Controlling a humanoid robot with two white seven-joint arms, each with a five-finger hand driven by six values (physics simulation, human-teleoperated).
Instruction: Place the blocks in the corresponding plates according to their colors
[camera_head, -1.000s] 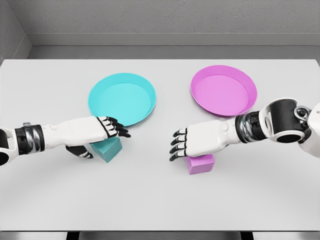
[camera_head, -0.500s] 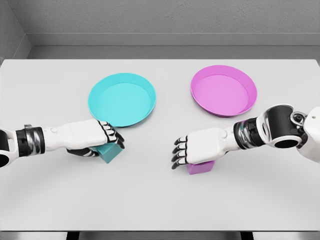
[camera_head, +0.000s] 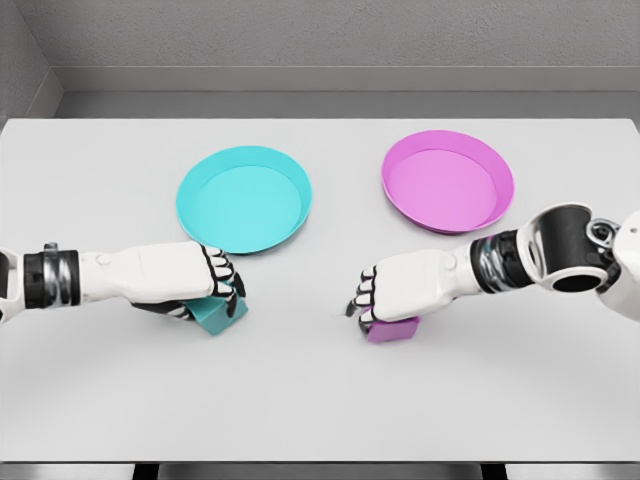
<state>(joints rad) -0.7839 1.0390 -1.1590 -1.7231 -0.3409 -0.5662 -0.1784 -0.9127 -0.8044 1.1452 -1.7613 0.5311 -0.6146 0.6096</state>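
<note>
Two blocks are now being clasped, where fingers were spread before: cyan block (camera_head: 218, 312) by left robot hand (camera_head: 200, 283), pink block (camera_head: 392, 329) by right robot hand (camera_head: 388, 290), near two plates.

Left hand (camera_head: 190, 280) fingers curled on teal block (camera_head: 218, 312); right hand (camera_head: 395, 290) on magenta block (camera_head: 392, 329).

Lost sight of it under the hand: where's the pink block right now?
In the head view, the pink block sits on the table right of centre, under the right hand, in front of the pink plate.

Bare table (camera_head: 320, 390) lies between the right hand and its plate.
</note>
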